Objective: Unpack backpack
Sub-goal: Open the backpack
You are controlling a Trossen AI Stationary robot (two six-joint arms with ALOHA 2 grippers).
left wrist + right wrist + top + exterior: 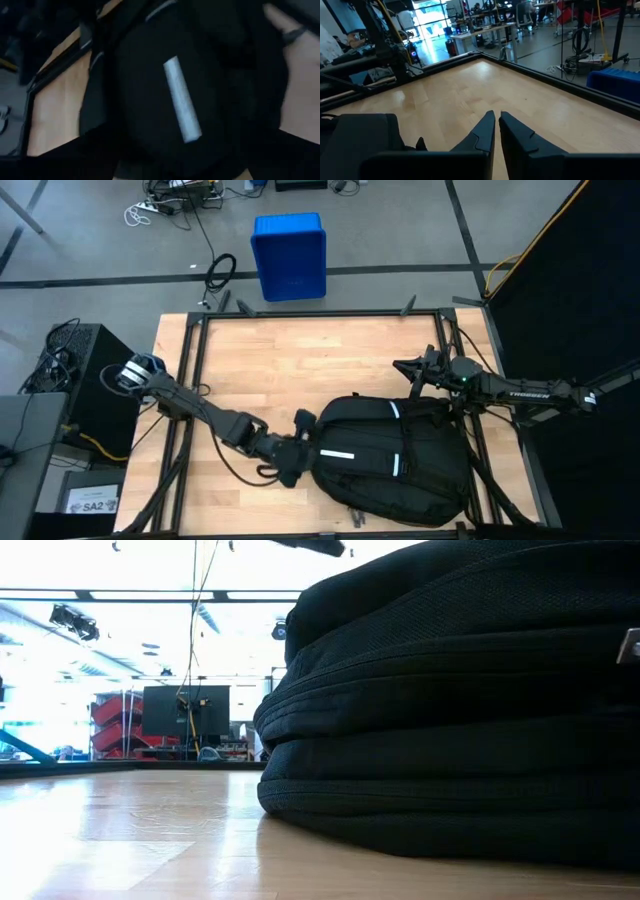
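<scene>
**Left gripper at the backpack's rounded end, nothing yet unpacked**

The left gripper is placed right at the rounded end of the backpack. Its jaws stand wide open; whether any fabric is between them cannot be told from the frames. In the left wrist view the backpack's dark face fills the frame, crossed by a white reflective strip.

The right gripper is held above the bare table just beside the backpack's far edge, its two fingers pressed together on nothing.

The backpack is laid flat on the near right part of the table, reflective strips upward. No contents are seen outside it, so the task is judged to be at its opening step. A zipper pull or flap must next be gripped; grey pulls are visible at the backpack's lower edge in the high view.
</scene>
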